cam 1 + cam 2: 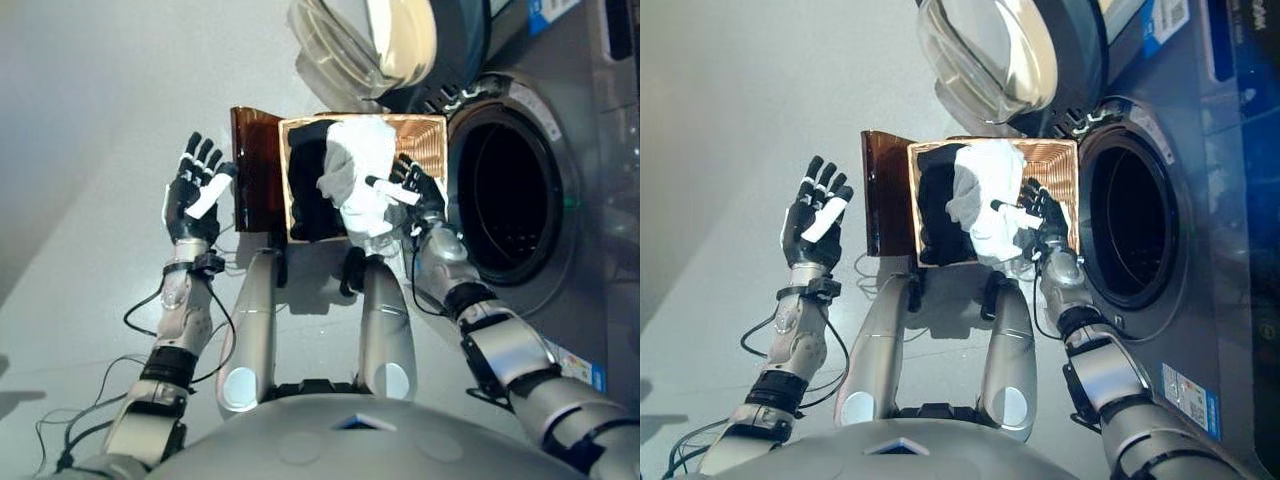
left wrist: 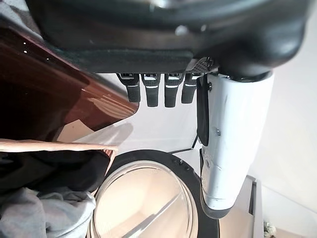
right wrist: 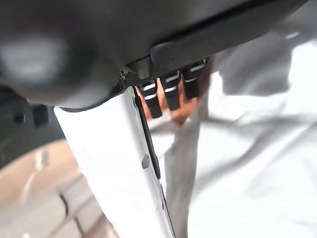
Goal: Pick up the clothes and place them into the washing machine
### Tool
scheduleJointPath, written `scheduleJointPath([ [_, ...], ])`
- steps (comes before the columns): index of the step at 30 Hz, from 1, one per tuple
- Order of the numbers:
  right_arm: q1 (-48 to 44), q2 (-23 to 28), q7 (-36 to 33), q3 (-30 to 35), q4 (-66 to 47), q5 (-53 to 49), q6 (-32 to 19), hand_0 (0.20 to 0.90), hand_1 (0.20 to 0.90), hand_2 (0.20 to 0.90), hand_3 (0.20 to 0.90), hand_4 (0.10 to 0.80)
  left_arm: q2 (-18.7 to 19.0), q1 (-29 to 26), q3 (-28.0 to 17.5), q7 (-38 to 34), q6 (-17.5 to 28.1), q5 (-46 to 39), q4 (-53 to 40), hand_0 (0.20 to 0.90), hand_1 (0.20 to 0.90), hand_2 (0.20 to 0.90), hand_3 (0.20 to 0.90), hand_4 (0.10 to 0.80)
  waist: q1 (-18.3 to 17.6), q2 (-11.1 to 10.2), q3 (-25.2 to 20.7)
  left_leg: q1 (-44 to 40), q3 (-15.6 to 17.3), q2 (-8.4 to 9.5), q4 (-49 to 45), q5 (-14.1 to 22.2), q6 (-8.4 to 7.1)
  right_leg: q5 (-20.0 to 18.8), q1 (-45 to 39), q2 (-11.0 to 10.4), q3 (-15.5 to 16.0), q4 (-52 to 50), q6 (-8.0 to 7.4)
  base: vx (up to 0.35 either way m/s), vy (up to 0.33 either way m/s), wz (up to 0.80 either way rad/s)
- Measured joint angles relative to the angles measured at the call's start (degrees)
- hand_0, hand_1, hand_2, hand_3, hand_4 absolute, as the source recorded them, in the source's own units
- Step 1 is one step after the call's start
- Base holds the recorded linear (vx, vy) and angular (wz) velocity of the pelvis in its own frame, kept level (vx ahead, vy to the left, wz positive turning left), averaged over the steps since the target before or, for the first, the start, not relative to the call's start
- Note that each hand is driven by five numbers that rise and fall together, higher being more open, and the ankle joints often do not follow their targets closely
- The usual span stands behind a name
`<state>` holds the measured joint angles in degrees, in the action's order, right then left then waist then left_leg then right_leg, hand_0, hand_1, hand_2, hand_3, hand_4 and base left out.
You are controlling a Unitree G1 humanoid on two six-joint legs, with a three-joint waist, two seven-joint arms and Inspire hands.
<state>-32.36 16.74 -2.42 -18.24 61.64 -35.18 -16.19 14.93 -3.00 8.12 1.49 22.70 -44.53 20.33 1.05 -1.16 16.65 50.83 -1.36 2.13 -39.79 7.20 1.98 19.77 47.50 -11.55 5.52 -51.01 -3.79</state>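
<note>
Your right hand [image 1: 415, 190] sits at the basket [image 1: 425, 140], fingers and thumb relaxed against the white garment [image 1: 360, 165], not clamped on it. That garment lies heaped in the basket, just left of the hand, with a dark garment [image 1: 310, 190] beyond it. The washing machine drum [image 1: 510, 195] gapes immediately right of the hand, door [image 1: 370, 40] swung up. Your left hand [image 1: 195, 185] hangs well left of the basket, fingers spread wide, holding nothing.

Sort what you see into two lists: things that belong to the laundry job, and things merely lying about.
Belonging to the job:
white garment
dark garment
basket
washing machine, door open
right hand at the white garment

Lying about:
brown panel beside the basket
left hand, idle, empty
</note>
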Motion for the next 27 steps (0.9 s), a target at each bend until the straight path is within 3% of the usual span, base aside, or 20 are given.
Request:
scheduleJointPath([
  [6,-5.47,0.6,-0.41,-1.09,3.88,4.13,0.1,0.9,0.9,0.9,0.9,0.8,1.42,-0.65,0.42,0.36,0.0,-0.01,0.0,0.9,0.9,0.9,0.9,0.8,1.77,0.03,0.0,0.76,-0.44,0.93,-1.03,0.31,0.32,0.68,0.31,-0.7,0.08,-1.13,0.2,-0.011,0.033,0.09],
  [15,-4.97,1.89,0.89,-2.71,2.24,2.99,0.82,0.9,0.9,0.9,0.9,0.8,1.83,-0.77,0.37,0.69,0.01,-0.09,0.01,0.9,0.9,0.9,0.9,0.8,2.48,0.27,-0.09,3.3,-0.45,2.06,-3.45,1.1,0.88,2.21,1.96,-1.51,-0.12,-2.91,-0.31,-0.009,0.023,0.05],
  [16,-5.22,2.36,1.76,-4.59,2.02,3.05,1.17,0.686,0.686,0.686,0.686,0.647,1.84,-1.17,0.37,1.02,0.01,-0.29,0.02,0.9,0.9,0.9,0.9,0.8,2.71,0.29,-0.1,3.49,-0.42,2.46,-3.97,1.17,0.95,2.21,1.97,-1.62,-0.1,-3.18,-0.33,-0.024,0.038,0.05],
  [17,-5.24,3.03,2.52,-5.17,2.1,3.16,1.25,0.601,0.601,0.601,0.601,0.586,1.78,-1.14,0.45,1.1,0.0,-0.38,0.08,0.9,0.9,0.9,0.9,0.8,2.73,0.29,-0.1,3.58,-0.51,2.46,-4.49,1.51,1.04,2.55,2.0,-1.84,-0.16,-3.78,-0.44,-0.02,0.024,0.08],
  [18,-5.33,3.02,2.64,-5.25,2.42,3.27,1.24,0.615,0.615,0.615,0.615,0.596,1.79,-1.19,0.46,1.15,0.0,-0.39,0.08,0.9,0.9,0.9,0.9,0.8,2.82,0.29,-0.1,3.6,-0.53,2.59,-4.64,1.53,1.08,2.63,1.97,-1.93,-0.23,-3.93,-0.48,-0.027,0.036,0.08],
  [19,-5.41,3.27,2.64,-5.27,2.65,3.31,1.3,0.727,0.727,0.727,0.727,0.676,1.81,-1.45,0.37,1.16,0.0,-0.44,0.07,0.9,0.9,0.9,0.9,0.8,2.99,0.29,-0.1,3.63,-0.53,2.61,-4.89,1.63,1.12,2.7,1.95,-1.99,-0.24,-4.05,-0.44,0.0,0.0,0.0],
  [20,-5.47,3.42,2.64,-5.28,2.88,3.8,1.29,0.669,0.669,0.669,0.669,0.635,1.84,-1.61,0.27,1.16,0.0,-0.48,0.08,0.9,0.9,0.9,0.9,0.8,3.0,0.29,-0.1,3.67,-0.46,2.63,-5.17,1.71,1.25,2.7,1.96,-2.05,-0.26,-4.22,-0.44,-0.02,0.03,-0.01],
  [21,-5.43,3.56,2.67,-5.34,2.94,4.52,1.33,0.464,0.464,0.464,0.464,0.488,1.83,-1.64,0.28,1.17,0.0,-0.48,0.09,0.9,0.9,0.9,0.9,0.8,2.97,0.29,-0.1,3.67,-0.37,2.66,-5.33,1.81,1.33,2.74,1.97,-2.19,-0.3,-4.37,-0.42,0.0,0.0,0.0],
  [22,-5.44,3.68,2.72,-5.34,2.94,4.7,1.34,0.403,0.403,0.403,0.403,0.445,1.83,-1.65,0.28,1.17,0.0,-0.48,0.08,0.9,0.9,0.9,0.9,0.8,2.97,0.29,-0.1,3.67,-0.31,2.66,-5.34,1.82,1.36,2.74,1.98,-2.22,-0.35,-4.38,-0.42,0.0,0.0,0.0],
  [23,-5.44,3.7,2.79,-5.35,2.94,5.2,1.34,0.2,0.2,0.2,0.2,0.3,1.83,-1.68,0.28,1.17,0.0,-0.48,0.08,0.9,0.9,0.9,0.9,0.8,2.95,0.29,-0.1,3.66,-0.27,2.67,-5.38,1.84,1.39,2.74,2.0,-2.22,-0.42,-4.4,-0.42,-0.017,0.019,-0.03],
  [27,-5.25,3.55,5.44,-6.24,3.23,7.77,1.67,0.2,0.2,0.2,0.2,0.3,1.83,-1.61,0.24,1.67,0.0,-0.48,0.08,0.9,0.9,0.9,0.9,0.8,2.95,0.29,-0.1,3.66,0.02,2.66,-5.88,2.06,1.7,2.75,2.08,-2.26,-0.88,-4.68,-0.42,-0.02,0.004,-0.03],
])
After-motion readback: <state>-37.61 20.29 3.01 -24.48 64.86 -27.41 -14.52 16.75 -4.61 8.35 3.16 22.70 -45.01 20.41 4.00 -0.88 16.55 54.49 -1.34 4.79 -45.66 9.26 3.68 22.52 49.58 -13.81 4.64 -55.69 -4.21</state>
